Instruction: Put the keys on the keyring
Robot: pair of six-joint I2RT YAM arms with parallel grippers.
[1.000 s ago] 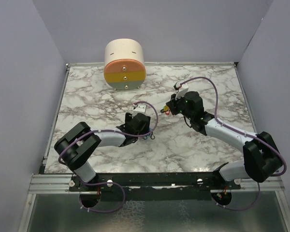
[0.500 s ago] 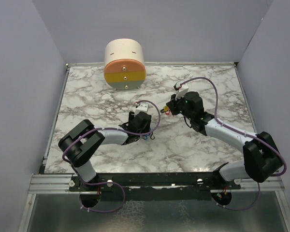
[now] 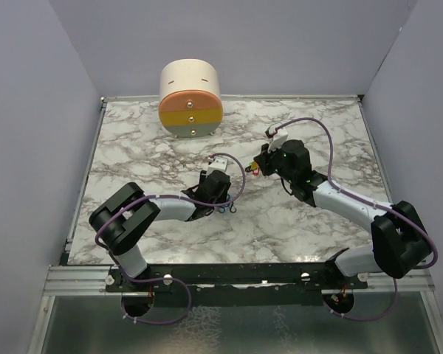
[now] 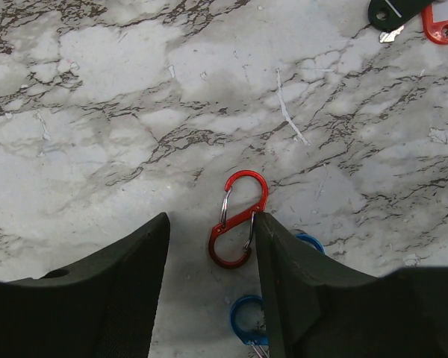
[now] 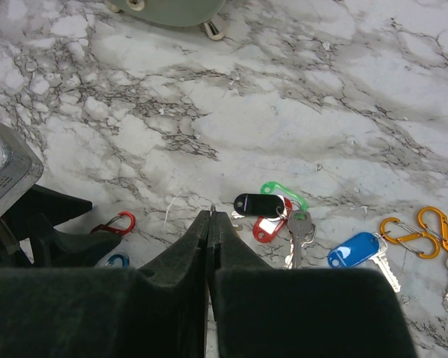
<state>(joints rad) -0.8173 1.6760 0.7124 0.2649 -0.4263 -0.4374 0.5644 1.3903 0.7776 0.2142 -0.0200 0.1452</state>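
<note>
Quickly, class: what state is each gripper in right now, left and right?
Left gripper: open, the red clip lying between its fingers, holding nothing.
Right gripper: shut, nothing visible between its fingers.

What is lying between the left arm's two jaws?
A red S-shaped clip, flat on the marble table. The left wrist view shows it.

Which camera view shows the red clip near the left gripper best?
The left wrist view: the red clip lies whole and large between the left gripper's open jaws. The right wrist view shows it small, beside that gripper. In the top view I cannot make it out.
</note>
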